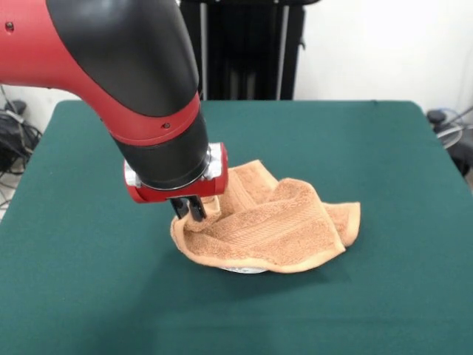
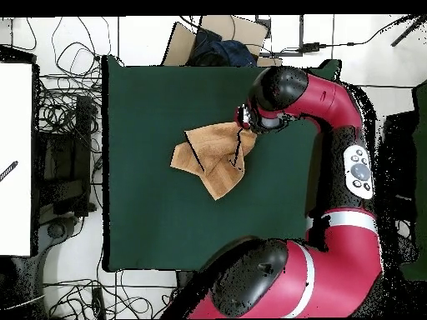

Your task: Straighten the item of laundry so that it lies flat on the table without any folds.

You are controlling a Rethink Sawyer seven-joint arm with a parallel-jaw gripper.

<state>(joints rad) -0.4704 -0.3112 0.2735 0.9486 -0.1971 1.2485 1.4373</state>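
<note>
The light orange-brown towel (image 1: 270, 222) lies crumpled and folded over itself near the middle of the dark green table (image 1: 369, 148). Its near edge curls up off the top, with a bit of white showing beneath. My gripper (image 1: 191, 210) comes down at the towel's left end in the front view, and its dark fingers are pinched together on the towel's raised edge. In the overhead view the towel (image 2: 210, 157) lies on the table (image 2: 150, 217) just left of my gripper (image 2: 243, 130); the wrist hides the fingers there.
The robot's black pedestal (image 1: 244, 52) stands behind the table's far edge. Cables (image 2: 62, 117) lie on the floor beside the table. A cardboard box (image 2: 218, 40) with dark cloth stands past one table edge. A white surface (image 2: 17, 158) is at the left.
</note>
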